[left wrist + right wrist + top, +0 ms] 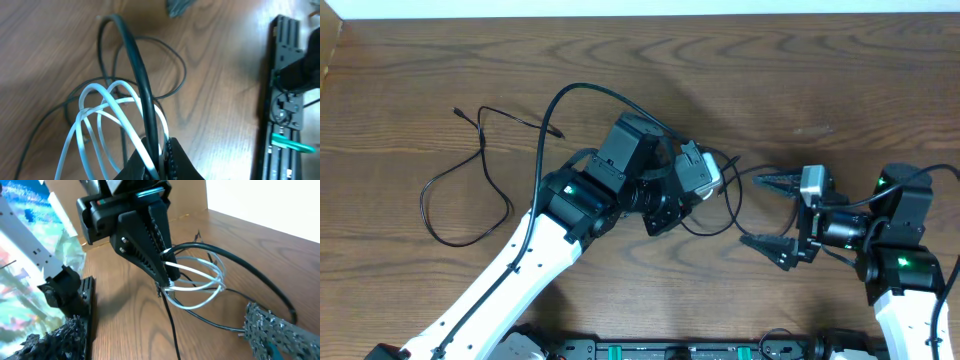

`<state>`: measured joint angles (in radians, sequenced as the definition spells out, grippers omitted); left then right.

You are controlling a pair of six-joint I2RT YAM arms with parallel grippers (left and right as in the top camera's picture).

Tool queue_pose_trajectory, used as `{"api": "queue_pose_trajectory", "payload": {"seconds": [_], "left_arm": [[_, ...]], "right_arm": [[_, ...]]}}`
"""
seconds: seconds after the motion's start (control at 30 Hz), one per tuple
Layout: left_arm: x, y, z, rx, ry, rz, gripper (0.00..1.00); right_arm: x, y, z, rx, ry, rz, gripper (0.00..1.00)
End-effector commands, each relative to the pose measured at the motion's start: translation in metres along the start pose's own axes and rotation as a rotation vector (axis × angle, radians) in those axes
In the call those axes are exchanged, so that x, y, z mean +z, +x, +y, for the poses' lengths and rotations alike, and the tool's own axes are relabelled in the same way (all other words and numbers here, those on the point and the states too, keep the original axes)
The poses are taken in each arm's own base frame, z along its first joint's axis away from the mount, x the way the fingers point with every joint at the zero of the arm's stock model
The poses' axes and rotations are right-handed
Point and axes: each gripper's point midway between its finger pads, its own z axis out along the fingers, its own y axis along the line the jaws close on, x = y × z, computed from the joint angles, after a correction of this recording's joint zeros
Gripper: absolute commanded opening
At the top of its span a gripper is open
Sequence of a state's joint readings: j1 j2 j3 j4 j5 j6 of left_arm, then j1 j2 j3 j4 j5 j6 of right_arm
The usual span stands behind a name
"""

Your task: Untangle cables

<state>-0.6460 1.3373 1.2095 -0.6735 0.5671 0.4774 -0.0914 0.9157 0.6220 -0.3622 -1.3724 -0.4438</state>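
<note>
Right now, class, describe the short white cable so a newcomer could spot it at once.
On the brown wooden table, find the left gripper near the middle, shut on cords. The thin white cable fans out from it in several loops. The thin black cables crossing it are dark; it alone is white.

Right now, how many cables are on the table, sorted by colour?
Black cables: 2
White cable: 1
Total: 3
</note>
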Motion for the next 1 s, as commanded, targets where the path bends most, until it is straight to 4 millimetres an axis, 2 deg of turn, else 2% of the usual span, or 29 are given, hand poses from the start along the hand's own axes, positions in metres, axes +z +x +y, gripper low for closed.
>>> {"api": "queue_pose_trajectory", "payload": {"seconds": [0.0,0.23,0.73,0.97], "left_arm": [[-0.006,-0.015,-0.012,0.039,0.071,-0.056,0.08],[-0.008,-0.014,-0.029,0.058,0.16,-0.069,0.08],[-0.009,0.003,-0.038,0.068,0.198,-0.007,0.08],[-0.013,-0.004,-0.053,0.106,0.287,-0.061,0.08]], "right_arm": [[0.003,-0.002,0.001,-0.058,0.002,0.012,0.99],[0.005,0.003,-0.005,-0.08,0.004,0.021,0.99],[0.007,0.011,-0.014,-0.128,0.002,0.034,0.95],[0.007,0.014,-0.02,-0.144,0.034,0.054,0.91]]}}
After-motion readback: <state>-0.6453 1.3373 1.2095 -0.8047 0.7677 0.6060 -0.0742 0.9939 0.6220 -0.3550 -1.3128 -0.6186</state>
